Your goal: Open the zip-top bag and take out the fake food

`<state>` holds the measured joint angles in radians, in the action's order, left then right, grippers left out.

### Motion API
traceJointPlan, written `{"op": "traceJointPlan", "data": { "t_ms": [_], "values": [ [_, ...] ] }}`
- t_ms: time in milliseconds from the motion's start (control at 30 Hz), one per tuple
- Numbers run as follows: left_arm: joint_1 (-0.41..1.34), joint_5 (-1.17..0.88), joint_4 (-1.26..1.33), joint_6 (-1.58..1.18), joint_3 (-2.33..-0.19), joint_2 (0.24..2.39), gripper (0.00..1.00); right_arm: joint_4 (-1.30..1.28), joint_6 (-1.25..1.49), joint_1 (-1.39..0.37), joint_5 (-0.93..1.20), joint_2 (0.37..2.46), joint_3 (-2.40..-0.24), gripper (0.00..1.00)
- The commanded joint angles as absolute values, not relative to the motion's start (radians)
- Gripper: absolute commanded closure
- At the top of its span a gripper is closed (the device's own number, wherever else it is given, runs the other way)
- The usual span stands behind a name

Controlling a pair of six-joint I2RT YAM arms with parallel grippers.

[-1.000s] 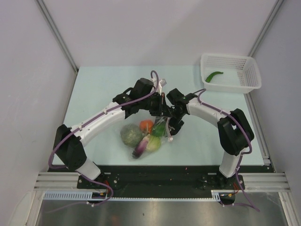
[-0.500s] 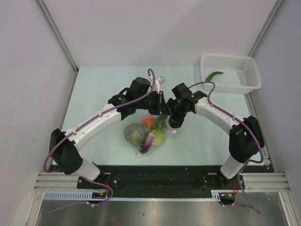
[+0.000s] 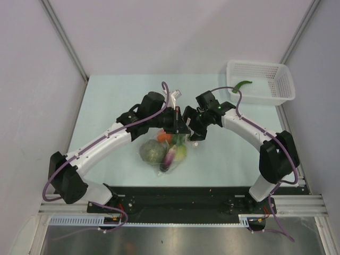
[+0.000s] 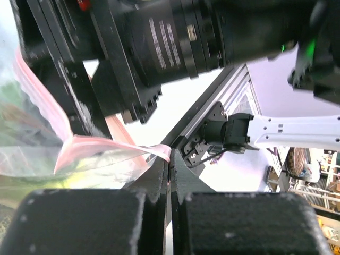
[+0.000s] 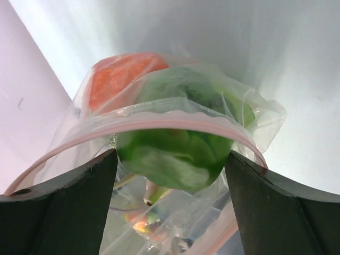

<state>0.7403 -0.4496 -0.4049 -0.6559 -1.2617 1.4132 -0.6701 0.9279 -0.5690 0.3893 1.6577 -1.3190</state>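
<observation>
The zip-top bag (image 3: pixel 169 155) sits near the middle of the pale surface (image 3: pixel 106 101), its mouth turned toward 12 o'clock under the two hands and its belly sagging toward 6 o'clock. Its pink zip strip (image 5: pixel 159 123) is parted into an open loop. The dark green pepper (image 5: pixel 175 154) crowds that mouth with the orange-red ball (image 5: pixel 125 77) behind it at 11 o'clock, and the mottled green-brown head (image 3: pixel 151 151), purple eggplant (image 3: pixel 170 155) and pale green piece (image 3: pixel 181 154) lie deeper. The left hand (image 4: pixel 169 169) is closed tight, pinching one lip by the strip. The right hand (image 3: pixel 193 129) is spread wide, its fingers (image 5: pixel 74 207) straddling the mouth and the pepper. Nothing looks gripped in the right hand, though I cannot quite tell whether the pads touch plastic. The main risk is that the right hand closes on film along with the pepper, so the whole bag drags up instead of releasing it. The left pinch holds only a thin slick lip, so a tug could slip it free and let the mouth collapse. The hands are crowded together and could knock each other. Round pieces that spill could roll toward the 6 o'clock edge, well away from the white mesh basket (image 3: pixel 287 93) at 2 o'clock.
</observation>
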Motion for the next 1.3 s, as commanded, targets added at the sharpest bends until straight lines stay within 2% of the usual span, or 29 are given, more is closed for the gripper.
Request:
{"op": "traceJointPlan", "data": {
  "t_ms": [0,67,133,333,600,767,1000,1100,1267],
  "values": [
    [0.746,-0.471,-0.385,-0.673,-1.238,1.351,1.00,-0.569,0.818,-0.555,0.442,1.674,-1.338,0.13],
    [0.746,-0.477,-0.384,-0.673,-1.235,1.350,1.00,-0.558,0.796,-0.560,0.436,1.674,-1.339,0.04],
    [0.746,-0.480,-0.384,-0.675,-1.238,1.351,1.00,-0.554,0.781,-0.560,0.439,1.684,-1.339,0.02],
    [0.746,-0.489,-0.383,-0.678,-1.247,1.362,1.00,-0.578,0.766,-0.569,0.431,1.709,-1.365,0.05],
    [0.746,-0.491,-0.391,-0.675,-1.249,1.359,1.00,-0.831,0.606,-0.592,0.298,1.707,-1.625,0.03],
    [0.746,-0.491,-0.411,-0.666,-1.302,1.384,1.00,-0.877,0.624,-0.607,0.295,1.744,-1.672,0.05],
    [0.746,-0.491,-0.420,-0.664,-1.362,1.407,1.00,-0.861,0.635,-0.623,0.311,1.738,-1.589,0.10],
    [0.746,-0.489,-0.420,-0.667,-1.368,1.404,1.00,-0.867,0.649,-0.630,0.311,1.736,-1.568,0.16],
    [0.746,-0.480,-0.428,-0.664,-1.367,1.419,1.00,-0.891,0.624,-0.624,0.265,1.692,-1.539,0.16]
  ]
}}
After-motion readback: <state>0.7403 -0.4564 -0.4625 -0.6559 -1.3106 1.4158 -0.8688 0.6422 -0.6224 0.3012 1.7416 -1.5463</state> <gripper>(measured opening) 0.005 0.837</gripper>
